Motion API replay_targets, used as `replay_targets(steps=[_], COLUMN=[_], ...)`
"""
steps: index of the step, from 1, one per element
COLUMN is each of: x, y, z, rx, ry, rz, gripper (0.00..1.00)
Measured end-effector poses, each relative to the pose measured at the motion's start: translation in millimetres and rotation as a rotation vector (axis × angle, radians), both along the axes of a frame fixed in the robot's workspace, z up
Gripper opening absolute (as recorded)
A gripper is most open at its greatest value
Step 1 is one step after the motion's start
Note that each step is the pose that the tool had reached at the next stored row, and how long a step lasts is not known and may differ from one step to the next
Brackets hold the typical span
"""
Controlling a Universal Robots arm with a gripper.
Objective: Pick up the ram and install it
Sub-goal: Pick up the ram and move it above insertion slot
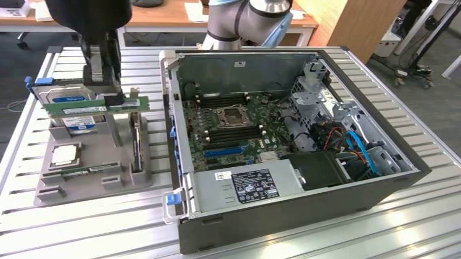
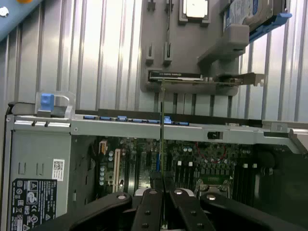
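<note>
The tool (image 1: pixel 110 100) is clamped on one ram (image 1: pixel 79 107) above the gray holder (image 1: pixel 94 186). A second ram (image 1: pixel 88 171) lies in the holder, to the exterior view's left of one open computer case (image 1: pixel 288 221).

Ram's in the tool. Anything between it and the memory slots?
Only the case wall: the ram, held by the tool above the parts tray, is outside it. The case is open on top and nothing visible covers the slots beside the CPU socket.
</note>
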State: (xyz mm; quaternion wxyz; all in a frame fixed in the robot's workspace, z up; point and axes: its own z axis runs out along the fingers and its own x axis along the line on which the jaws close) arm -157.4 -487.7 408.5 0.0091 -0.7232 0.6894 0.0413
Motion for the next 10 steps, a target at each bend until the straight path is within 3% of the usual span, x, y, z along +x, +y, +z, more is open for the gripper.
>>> replay_targets(steps=[10], x=[0.1], y=[0.0], z=[0.0], rx=[0.0000], ry=[-0.0001], rz=[0.000], gripper=[0.12])
